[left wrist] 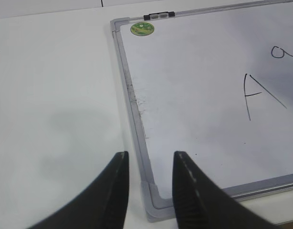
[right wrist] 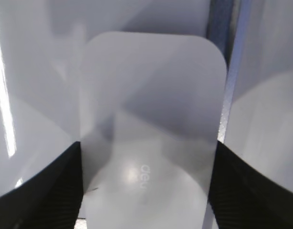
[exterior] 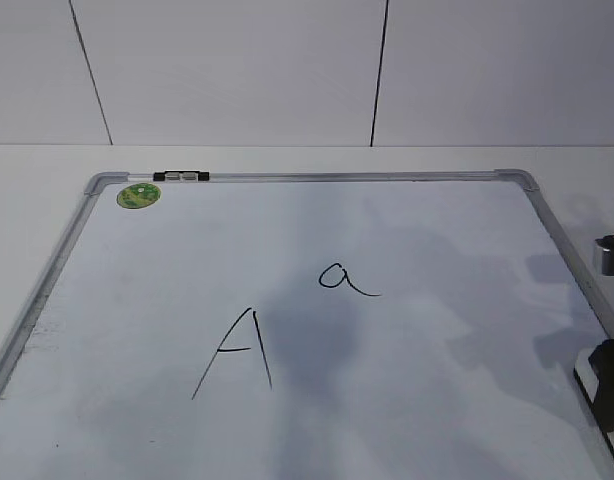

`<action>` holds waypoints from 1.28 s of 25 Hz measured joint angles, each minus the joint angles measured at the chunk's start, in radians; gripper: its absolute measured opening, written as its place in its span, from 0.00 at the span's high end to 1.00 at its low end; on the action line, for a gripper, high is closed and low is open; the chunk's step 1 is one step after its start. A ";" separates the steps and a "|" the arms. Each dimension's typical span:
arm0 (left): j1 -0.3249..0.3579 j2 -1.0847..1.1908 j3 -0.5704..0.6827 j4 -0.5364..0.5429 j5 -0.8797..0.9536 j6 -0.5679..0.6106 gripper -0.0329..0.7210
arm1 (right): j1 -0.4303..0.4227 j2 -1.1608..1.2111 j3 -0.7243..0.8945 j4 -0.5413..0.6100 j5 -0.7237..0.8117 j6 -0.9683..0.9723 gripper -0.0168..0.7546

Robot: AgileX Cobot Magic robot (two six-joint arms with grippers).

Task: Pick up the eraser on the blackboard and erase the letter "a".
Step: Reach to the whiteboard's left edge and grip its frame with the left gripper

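The blackboard [exterior: 167,290] is a white dry-erase board with a silver frame, lying flat on the table. The small letter "a" [exterior: 339,277] is written near its middle; it also shows partly at the right edge of the left wrist view [left wrist: 279,51]. The white eraser [right wrist: 151,105] with faint grey lettering lies at the board's right edge, next to the frame. My right gripper [right wrist: 147,145] has a finger against each long side of it. In the exterior view only part of it [exterior: 613,385] shows. My left gripper [left wrist: 149,155] is open and empty above the board's near left corner [left wrist: 153,202].
A larger capital "A" [exterior: 237,350] is written left of and nearer than the "a". A round green sticker [exterior: 139,195] and a black clip [exterior: 182,177] sit at the board's far left corner. The white table [left wrist: 56,95] extends left of the board; a white wall stands behind.
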 joint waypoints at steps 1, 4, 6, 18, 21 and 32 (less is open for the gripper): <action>0.000 0.000 0.000 0.000 0.000 0.000 0.65 | 0.000 0.000 0.000 0.000 0.000 0.000 0.23; 0.000 0.000 0.000 0.000 0.000 0.000 0.65 | 0.000 0.000 0.000 0.000 -0.002 0.000 0.23; 0.000 0.000 0.000 0.000 0.000 0.000 0.64 | 0.000 -0.002 0.000 0.002 -0.004 0.000 0.23; 0.000 0.000 0.000 0.000 0.000 0.000 0.64 | 0.000 -0.117 0.002 0.012 0.004 0.000 0.23; 0.000 0.000 0.000 0.000 0.000 0.000 0.64 | 0.000 -0.156 0.002 0.030 0.046 0.000 0.23; 0.000 0.000 0.000 0.000 0.000 0.000 0.64 | 0.000 -0.354 0.002 0.118 0.156 0.000 0.23</action>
